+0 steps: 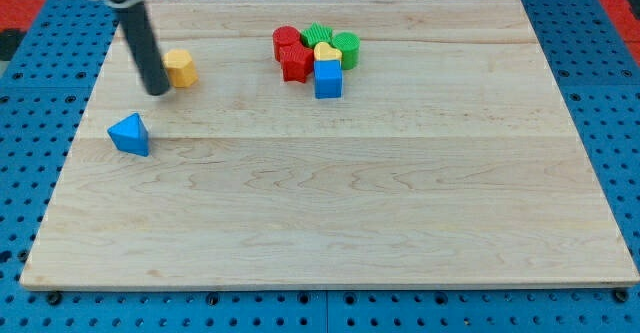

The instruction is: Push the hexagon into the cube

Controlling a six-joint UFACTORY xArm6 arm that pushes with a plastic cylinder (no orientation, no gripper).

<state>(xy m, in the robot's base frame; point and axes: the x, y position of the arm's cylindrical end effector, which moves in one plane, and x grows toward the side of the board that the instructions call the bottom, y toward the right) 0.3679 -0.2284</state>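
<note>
A yellow-orange hexagon block (180, 68) lies at the view's upper left on the wooden board (330, 213). A blue cube (328, 78) stands at the top centre, at the lower edge of a cluster of blocks. My tip (158, 90) rests on the board just left of and slightly below the hexagon, touching or nearly touching its left side. The rod rises from there toward the view's top left. The cube is well to the right of the hexagon.
The cluster by the cube holds a red cylinder (286, 41), a red star-like block (296, 61), a yellow heart (327, 53), a green star-like block (317, 36) and a green cylinder (347, 48). A blue triangle (130, 134) lies below my tip.
</note>
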